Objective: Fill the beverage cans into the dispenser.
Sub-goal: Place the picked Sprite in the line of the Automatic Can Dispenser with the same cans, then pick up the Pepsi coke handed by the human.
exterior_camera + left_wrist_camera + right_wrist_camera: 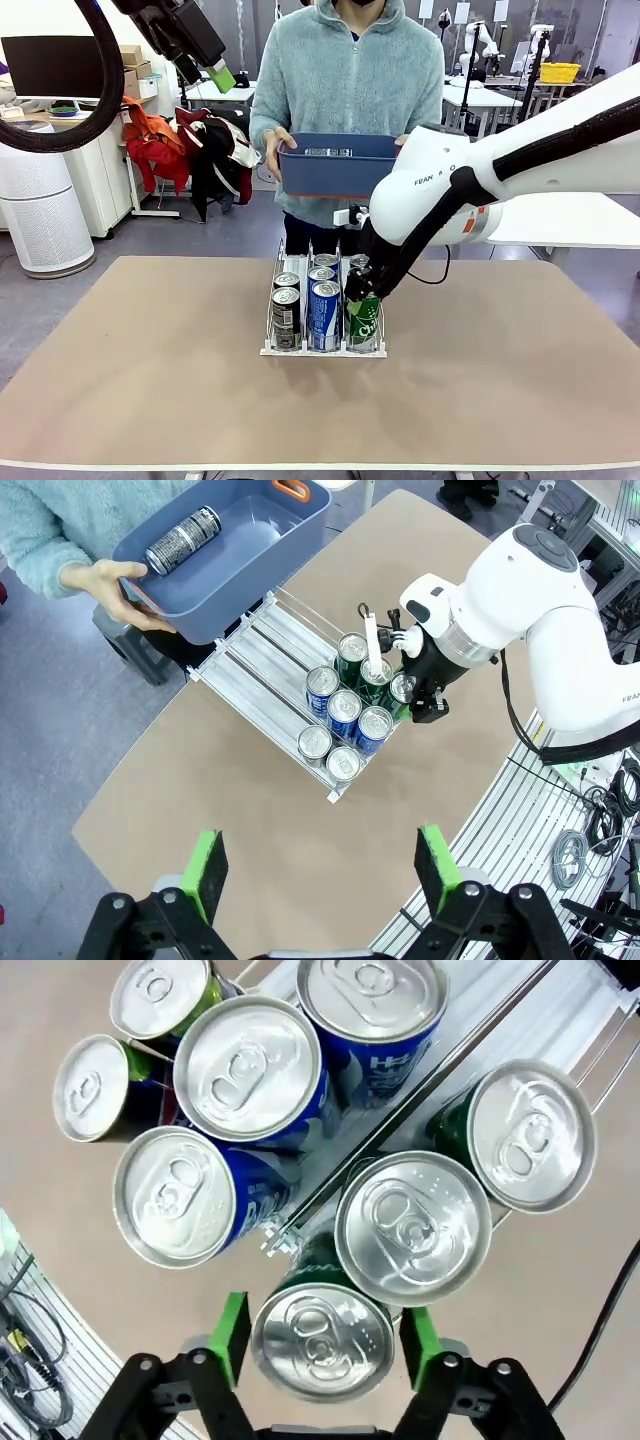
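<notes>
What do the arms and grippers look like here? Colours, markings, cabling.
Right arm: white rounded shells, black lettering, orange joint ring, thin black cable. Left gripper and right gripper: black bodies, green pads on the fingers. Person's sleeve: pale blue-green fleece.

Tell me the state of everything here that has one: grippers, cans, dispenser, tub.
left gripper: open, empty, raised.
right gripper: open, straddling the front green can.
dispenser: holds eight upright cans; far lane ends bare.
black cans: two, left lane.
blue cans: three, middle lane.
green cans: three, right lane.
tub: held by the person, a loose black can lying inside.
</notes>
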`<act>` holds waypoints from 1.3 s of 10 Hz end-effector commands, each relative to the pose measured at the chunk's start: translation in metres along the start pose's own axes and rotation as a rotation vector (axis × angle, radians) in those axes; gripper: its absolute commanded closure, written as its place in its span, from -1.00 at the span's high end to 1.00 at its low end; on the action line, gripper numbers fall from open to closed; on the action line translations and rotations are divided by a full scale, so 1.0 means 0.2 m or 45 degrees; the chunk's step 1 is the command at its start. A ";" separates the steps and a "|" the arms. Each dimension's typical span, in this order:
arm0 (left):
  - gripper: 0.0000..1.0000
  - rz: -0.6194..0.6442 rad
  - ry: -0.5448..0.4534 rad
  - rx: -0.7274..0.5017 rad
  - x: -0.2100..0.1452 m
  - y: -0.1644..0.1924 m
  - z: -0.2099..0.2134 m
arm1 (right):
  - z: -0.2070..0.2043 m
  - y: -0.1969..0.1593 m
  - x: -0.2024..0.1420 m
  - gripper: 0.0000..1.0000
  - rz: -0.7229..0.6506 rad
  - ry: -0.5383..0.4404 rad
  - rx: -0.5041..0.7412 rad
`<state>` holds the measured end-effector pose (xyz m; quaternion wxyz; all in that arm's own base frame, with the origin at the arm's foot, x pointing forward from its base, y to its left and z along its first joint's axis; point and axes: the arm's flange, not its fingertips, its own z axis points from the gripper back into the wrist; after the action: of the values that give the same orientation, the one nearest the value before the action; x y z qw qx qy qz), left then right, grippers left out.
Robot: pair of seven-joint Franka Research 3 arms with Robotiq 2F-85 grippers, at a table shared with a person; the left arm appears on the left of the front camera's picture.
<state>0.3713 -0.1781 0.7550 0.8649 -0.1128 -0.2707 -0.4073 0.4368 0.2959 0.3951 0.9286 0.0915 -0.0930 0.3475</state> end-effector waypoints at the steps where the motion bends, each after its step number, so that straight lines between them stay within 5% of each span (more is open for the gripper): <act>1: 1.00 0.000 0.001 -0.002 0.00 0.00 0.00 | 0.09 0.01 0.00 0.94 -0.005 0.005 0.034; 7: 1.00 0.000 0.001 -0.002 0.00 0.00 0.00 | 0.34 0.11 -0.10 1.00 0.044 -0.106 0.037; 13: 1.00 0.000 0.001 -0.002 0.00 0.00 0.00 | 0.31 0.08 -0.03 1.00 0.000 -0.093 0.011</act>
<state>0.3713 -0.1781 0.7550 0.8649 -0.1128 -0.2707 -0.4073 0.4163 0.2900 0.4537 0.9243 0.1082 -0.1245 0.3443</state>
